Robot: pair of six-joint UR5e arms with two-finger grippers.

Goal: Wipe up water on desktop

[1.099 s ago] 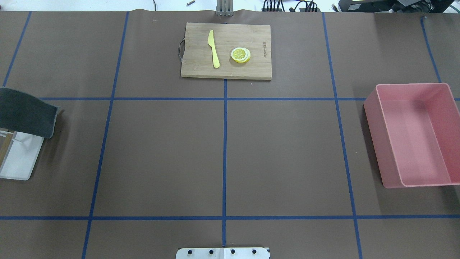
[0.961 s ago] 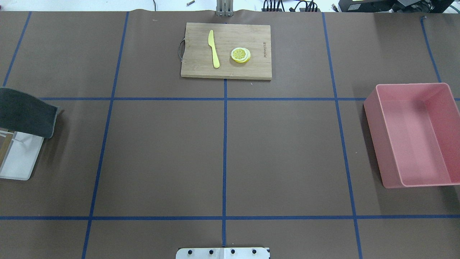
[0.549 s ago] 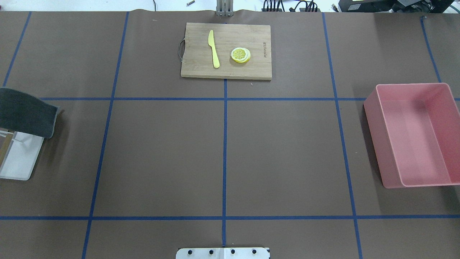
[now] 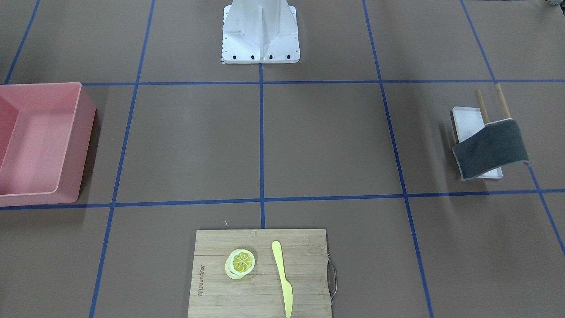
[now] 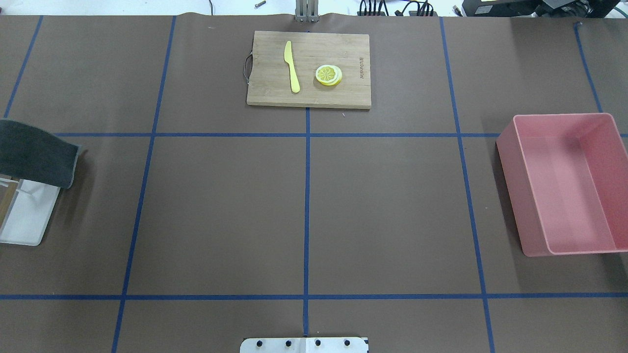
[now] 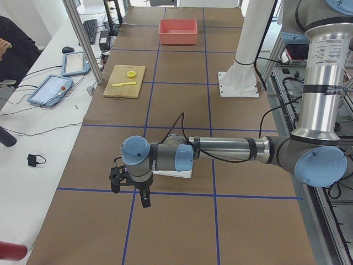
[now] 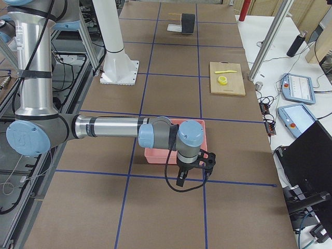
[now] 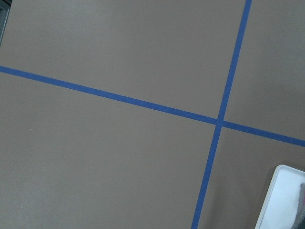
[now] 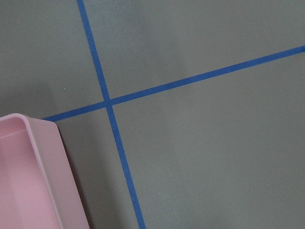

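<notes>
We find nothing has shifted: the desktop point(image 5: 221, 211) spans the view, the grey cloth point(image 5: 34, 154) hangs at nine o'clock (untouched). Both the left gripper point(image 6: 130, 189) and the right gripper point(image 7: 192, 174) are spread. Wiping looks unstarted.

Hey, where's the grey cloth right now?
In the overhead view the grey cloth is at the far left edge of the desktop, on the robot's left, draped over a wooden rack on the white tray.
</notes>
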